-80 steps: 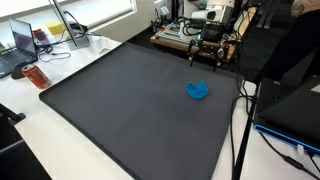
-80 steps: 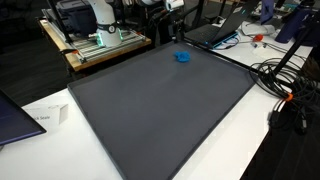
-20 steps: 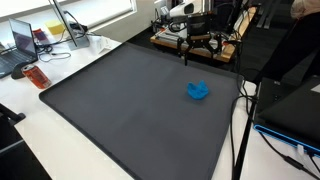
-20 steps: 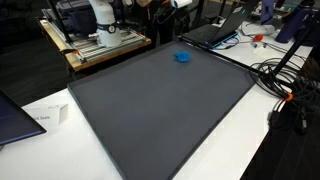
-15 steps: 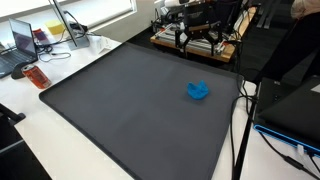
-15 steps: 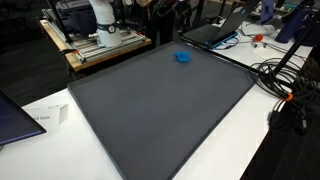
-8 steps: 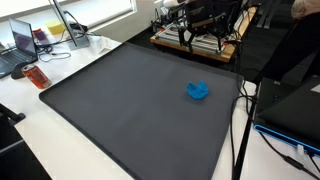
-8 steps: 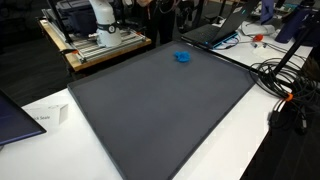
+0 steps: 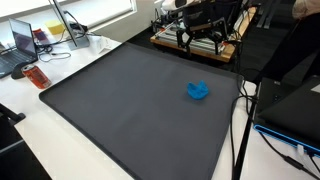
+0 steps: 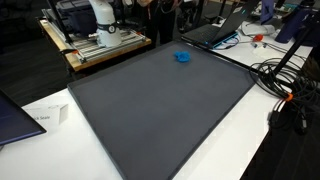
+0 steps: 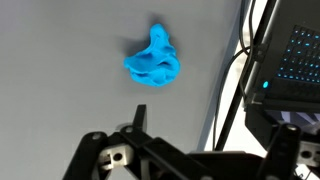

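- Hovering with our gripper point(image 9: 201, 40) released and its jaws spread wide, we are standing well apart from the crumpled blue object point(image 11: 153, 62).
- The blue object is lying on the dark mat point(image 9: 110, 100), near its edge.
- Cables point(image 11: 238, 95) and a lit laptop point(image 11: 297, 50) are sitting beside the mat.

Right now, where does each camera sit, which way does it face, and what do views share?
Exterior view: above a table corner, facing across the dark grey mat to the crumpled blue thing; open black gripper beyond.
Exterior view: another corner, facing along the mat; robot unclear.
Wrist view: looking down at the blue thing; fingers at bottom.
All share it.
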Available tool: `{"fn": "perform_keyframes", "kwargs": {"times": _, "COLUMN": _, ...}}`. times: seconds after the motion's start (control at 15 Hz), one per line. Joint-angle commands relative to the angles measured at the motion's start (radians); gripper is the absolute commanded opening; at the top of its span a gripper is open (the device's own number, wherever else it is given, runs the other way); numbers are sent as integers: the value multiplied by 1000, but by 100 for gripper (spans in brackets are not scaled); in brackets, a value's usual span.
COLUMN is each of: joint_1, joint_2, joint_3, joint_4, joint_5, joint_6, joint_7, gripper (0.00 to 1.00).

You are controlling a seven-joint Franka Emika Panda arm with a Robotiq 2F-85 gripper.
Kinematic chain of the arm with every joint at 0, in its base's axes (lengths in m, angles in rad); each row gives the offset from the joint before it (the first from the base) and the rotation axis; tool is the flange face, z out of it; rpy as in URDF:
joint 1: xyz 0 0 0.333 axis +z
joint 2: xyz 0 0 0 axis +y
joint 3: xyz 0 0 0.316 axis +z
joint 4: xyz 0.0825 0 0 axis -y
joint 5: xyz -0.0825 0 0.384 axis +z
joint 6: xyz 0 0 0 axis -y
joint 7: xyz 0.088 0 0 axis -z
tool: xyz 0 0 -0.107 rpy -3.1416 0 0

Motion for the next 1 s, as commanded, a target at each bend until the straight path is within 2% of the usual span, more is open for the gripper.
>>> {"fn": "perform_keyframes", "kwargs": {"times": 0.0, "joint_1": 104, "joint_2": -25, "joint_3": -94, "joint_4": 55, "joint_5": 4, "joint_6": -68, "joint_7": 45, "gripper": 100}}
{"fn": "perform_keyframes", "kwargs": {"times": 0.07, "joint_1": 166, "joint_2": -110, "joint_3": -156, "joint_4": 67, "joint_5": 132, "joint_6": -61, "joint_7": -36, "gripper": 100}}
{"fn": "perform_keyframes", "kwargs": {"times": 0.2, "joint_1": 282, "joint_2": -129, "joint_3": -270, "joint_4": 101, "joint_5": 190, "joint_6": -68, "joint_7": -38, "gripper": 100}}
{"fn": "perform_keyframes", "kwargs": {"times": 0.4, "joint_1": 514, "joint_2": -159, "joint_3": -499, "joint_4": 152, "joint_5": 238, "joint_6": -88, "joint_7": -20, "gripper": 100}}
{"fn": "perform_keyframes", "kwargs": {"times": 0.47, "joint_1": 489, "joint_2": -70, "joint_3": -466, "joint_4": 175, "joint_5": 90, "joint_6": -97, "joint_7": 94, "gripper": 100}}
{"fn": "perform_keyframes", "kwargs": {"times": 0.6, "joint_1": 580, "joint_2": -50, "joint_3": -544, "joint_4": 212, "joint_5": 18, "joint_6": -129, "joint_7": 171, "gripper": 100}}
{"fn": "perform_keyframes", "kwargs": {"times": 0.93, "joint_1": 719, "joint_2": 61, "joint_3": -651, "joint_4": 326, "joint_5": -106, "joint_6": -236, "joint_7": 292, "gripper": 100}}
